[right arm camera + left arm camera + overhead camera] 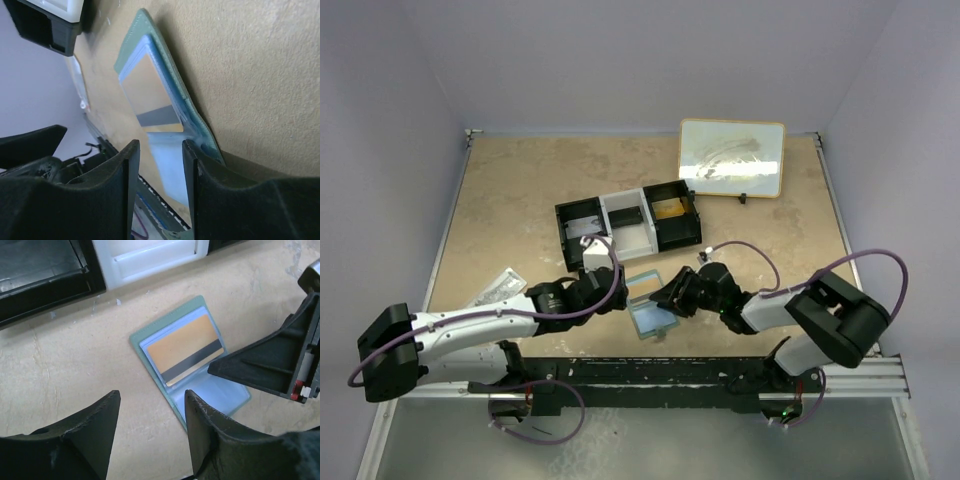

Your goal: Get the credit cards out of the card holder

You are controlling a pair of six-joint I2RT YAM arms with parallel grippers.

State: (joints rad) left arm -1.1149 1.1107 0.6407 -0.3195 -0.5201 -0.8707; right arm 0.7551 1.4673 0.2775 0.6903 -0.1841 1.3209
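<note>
The card holder (pixel 216 392) had a matt, finely grained grey-green cover and glossy clear plastic pockets. The orange-tan card (pixel 182 345) was smooth plastic. The tabletop (pixel 65 365) looked matt and stone-patterned. The left fingers (pixel 85 435) were scuffed black plastic.

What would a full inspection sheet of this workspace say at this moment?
Surface: beige table, light specks near the tray.
Job's things: card holder lies open beside the tray; orange card with a dark stripe sits in its slot; no second card seen.
Clutter: three-compartment tray; clear packet at left; framed board at the far edge.
End effectors: left end effector open, hovering by the holder; right end effector open, over the holder's lower flap.
Cables: purple cables loop along both arms.
Surroundings: plain lilac walls.
</note>
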